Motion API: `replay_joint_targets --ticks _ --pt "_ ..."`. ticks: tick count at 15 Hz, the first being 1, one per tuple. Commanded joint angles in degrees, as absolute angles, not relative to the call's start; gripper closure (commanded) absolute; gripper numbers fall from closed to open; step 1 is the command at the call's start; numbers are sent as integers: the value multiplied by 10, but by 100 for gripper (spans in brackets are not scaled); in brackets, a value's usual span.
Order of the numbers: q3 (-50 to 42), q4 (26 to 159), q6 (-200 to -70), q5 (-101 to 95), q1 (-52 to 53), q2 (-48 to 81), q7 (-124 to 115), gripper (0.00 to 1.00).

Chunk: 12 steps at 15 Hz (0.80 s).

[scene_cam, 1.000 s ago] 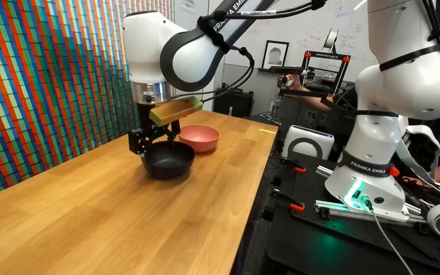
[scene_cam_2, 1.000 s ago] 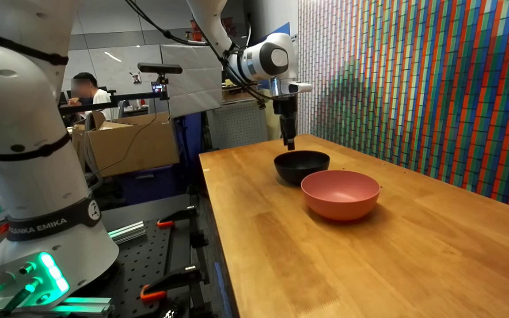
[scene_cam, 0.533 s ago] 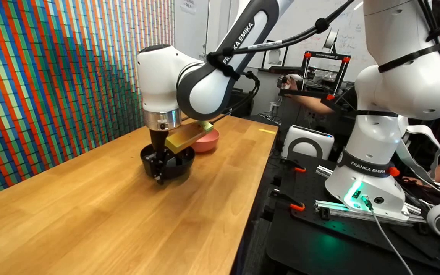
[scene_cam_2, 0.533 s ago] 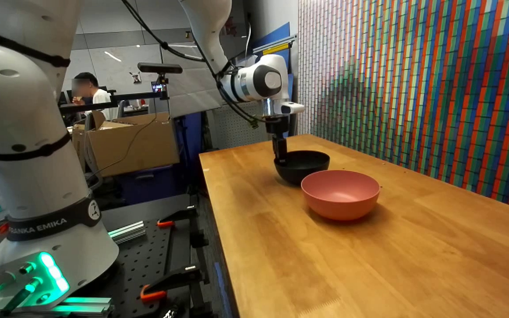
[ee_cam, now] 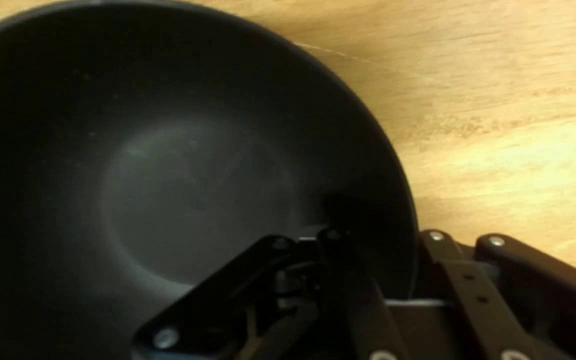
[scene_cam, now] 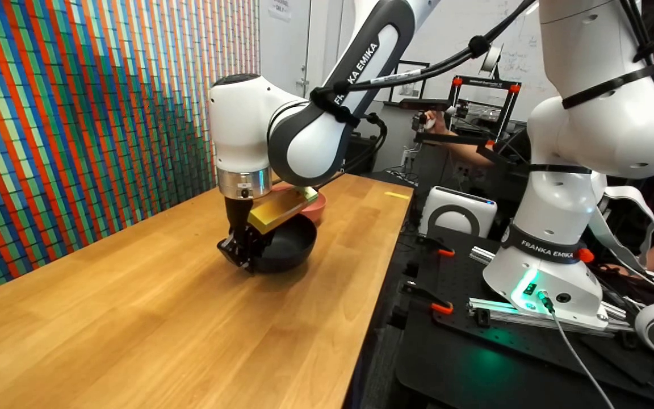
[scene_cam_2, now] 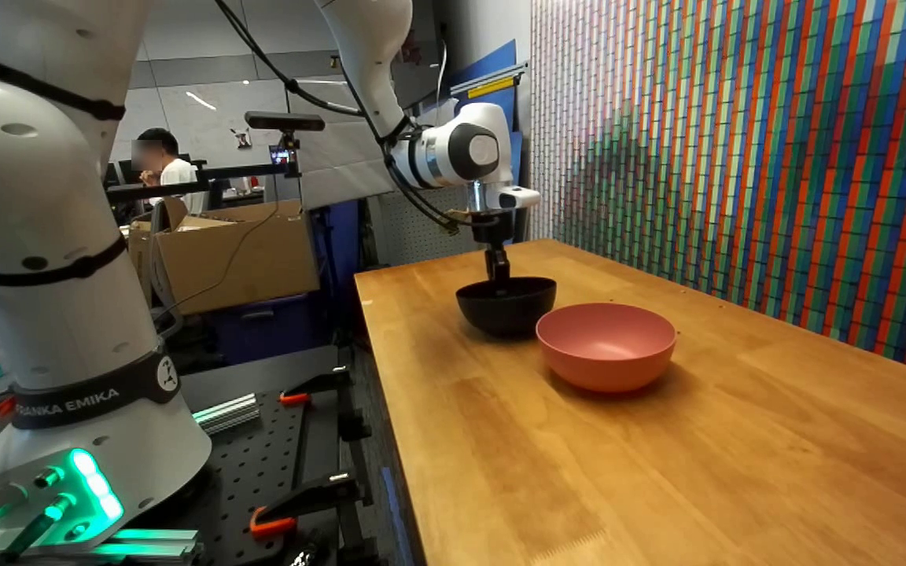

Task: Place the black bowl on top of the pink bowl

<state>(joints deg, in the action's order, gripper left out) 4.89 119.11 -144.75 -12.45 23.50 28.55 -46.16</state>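
The black bowl [scene_cam: 293, 250] stands on the wooden table, close to the pink bowl [scene_cam_2: 606, 354], which is partly covered by my arm in an exterior view. My gripper [ee_cam: 380, 240] points down at the black bowl's rim, one finger inside the bowl and the other outside. In the wrist view the rim [ee_cam: 398, 160] runs along the outer finger. The jaws have narrowed, but the inner pad is lost in the dark, so whether it presses on the wall cannot be told. No pink bowl shows in the wrist view.
A wall of coloured tiles [scene_cam_2: 775, 157] borders the table [scene_cam: 191, 341] along one long side. Opposite stands the robot's base [scene_cam: 543, 278] on a black platform with clamps [scene_cam_2: 276, 523]. A cardboard box [scene_cam_2: 241, 259] sits beyond it.
My gripper has come down to the black bowl's rim and its jaws have drawn closer together. The black bowl has shifted slightly toward the robot's side. The pink bowl has stayed put.
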Motion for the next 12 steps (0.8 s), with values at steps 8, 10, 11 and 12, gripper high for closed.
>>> replay_joint_targets --ticks 8,10,11,12 --pt "47 1174 -1416 -118 232 264 -420 95" --pt "42 1154 -1395 -125 233 265 -411 95" --pt "40 1144 -1386 -126 232 265 -406 95" --pt "36 1133 -1377 -130 232 265 -404 95"
